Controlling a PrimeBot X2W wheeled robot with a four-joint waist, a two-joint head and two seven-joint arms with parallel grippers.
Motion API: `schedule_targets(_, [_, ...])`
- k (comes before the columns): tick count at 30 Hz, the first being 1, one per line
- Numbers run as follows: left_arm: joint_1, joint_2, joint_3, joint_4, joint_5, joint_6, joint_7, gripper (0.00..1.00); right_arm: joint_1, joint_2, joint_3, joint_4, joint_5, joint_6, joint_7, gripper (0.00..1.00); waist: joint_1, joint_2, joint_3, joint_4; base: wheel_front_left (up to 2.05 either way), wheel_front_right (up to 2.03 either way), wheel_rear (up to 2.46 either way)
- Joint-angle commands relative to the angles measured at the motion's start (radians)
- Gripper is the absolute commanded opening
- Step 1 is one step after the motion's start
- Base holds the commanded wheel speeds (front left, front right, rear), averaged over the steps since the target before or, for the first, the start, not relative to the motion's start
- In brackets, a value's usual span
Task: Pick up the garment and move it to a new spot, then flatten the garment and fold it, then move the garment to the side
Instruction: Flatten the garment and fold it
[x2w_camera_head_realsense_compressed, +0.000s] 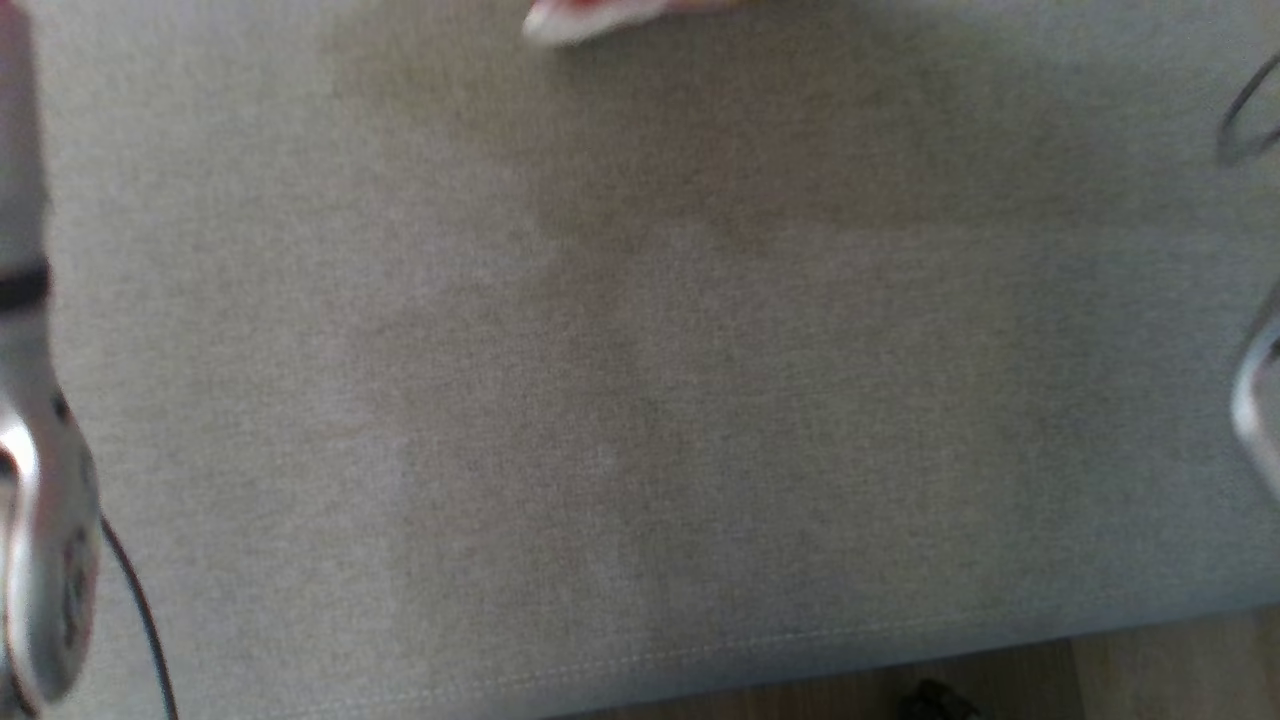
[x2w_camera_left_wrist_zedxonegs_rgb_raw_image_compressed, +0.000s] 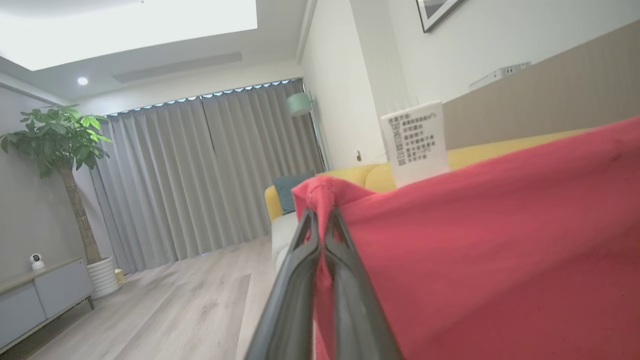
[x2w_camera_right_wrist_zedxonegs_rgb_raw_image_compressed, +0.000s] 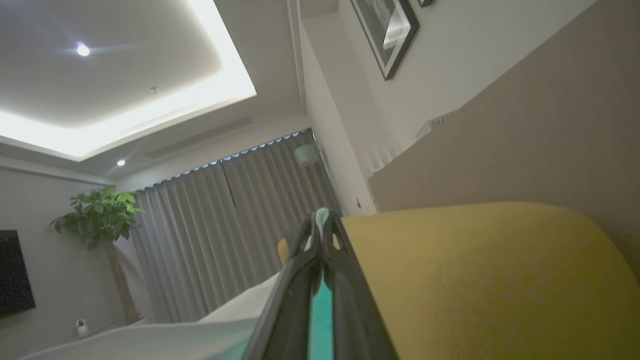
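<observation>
Two grippers: both are pictured along their own dark fingers, with a living room behind them.
Left gripper (x2w_camera_left_wrist_zedxonegs_rgb_raw_image_compressed: 322, 215): its fingers are clamped on a bunched corner of the garment (x2w_camera_left_wrist_zedxonegs_rgb_raw_image_compressed: 475, 250), which is pinched between the tips.
Garment: the bright red cloth is spread across the right side of the left wrist view, and its top edge is drawn in a line rising from the pinched corner. In the head view it is glimpsed, blurred, at the top border, beyond the grey upholstered surface (x2w_camera_head_realsense_compressed: 640, 400).
Label (x2w_camera_left_wrist_zedxonegs_rgb_raw_image_compressed: 415, 142): a white tag printed with dark characters is seen standing up from the garment's top edge.
Right gripper (x2w_camera_right_wrist_zedxonegs_rgb_raw_image_compressed: 322, 220): its fingers are drawn together and a thin teal strip is shown between them. What the strip is cannot be told.
Forearm (x2w_camera_head_realsense_compressed: 30, 420): a pale, blurred arm is seen along the left edge of the head view, beside the grey surface.
Backdrop: a yellow sofa (x2w_camera_right_wrist_zedxonegs_rgb_raw_image_compressed: 500, 280) is set against the wall, grey curtains (x2w_camera_left_wrist_zedxonegs_rgb_raw_image_compressed: 200, 175) are drawn across the far end, and a potted plant (x2w_camera_left_wrist_zedxonegs_rgb_raw_image_compressed: 60, 145) is placed beside them on the wooden floor (x2w_camera_left_wrist_zedxonegs_rgb_raw_image_compressed: 175, 310).
</observation>
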Motion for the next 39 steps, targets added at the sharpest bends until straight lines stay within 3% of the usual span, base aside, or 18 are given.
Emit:
schedule_targets(1, [-0.086,0.036,0.029,-0.021,0.001,0.014,-0.010,0.00,-0.099,0.008,-0.017,-0.037,-0.034,-0.001,-0.014,0.00,-0.0001,0.0000,0.040,0.002,0.00,0.00,0.00])
schedule_targets(6, [-0.204,0.019,0.029,-0.037,-0.002,0.024,-0.012,0.00,-0.236,0.016,-0.128,-0.141,-0.131,-0.001,-0.018,0.00,-0.0001,0.0000,0.075,0.001,0.00,0.00,0.00])
schedule_targets(11, [-0.166,0.005,0.053,0.035,-0.044,0.021,-0.012,0.00,-0.213,0.026,-0.153,-0.197,-0.154,-0.001,-0.018,0.00,-0.0001,0.0000,0.102,-0.005,0.00,0.00,0.00])
schedule_targets(20, [0.164,-0.090,0.140,0.091,-0.152,0.022,-0.012,0.00,0.178,0.009,-0.045,-0.272,0.054,-0.001,-0.018,0.00,-0.0001,0.0000,0.114,-0.007,0.00,0.00,0.00])
schedule_targets(27, [0.494,-0.174,0.202,0.034,-0.194,0.022,-0.012,0.00,0.582,-0.008,0.099,-0.317,0.224,-0.001,-0.018,0.00,-0.0001,0.0000,0.008,-0.018,0.00,0.00,0.00])
schedule_targets(39, [0.837,-0.197,0.195,-0.074,-0.252,0.041,-0.012,0.00,0.942,-0.025,0.250,-0.334,0.331,-0.001,0.011,0.00,-0.0001,0.0000,-0.153,-0.030,0.00,0.00,0.00])
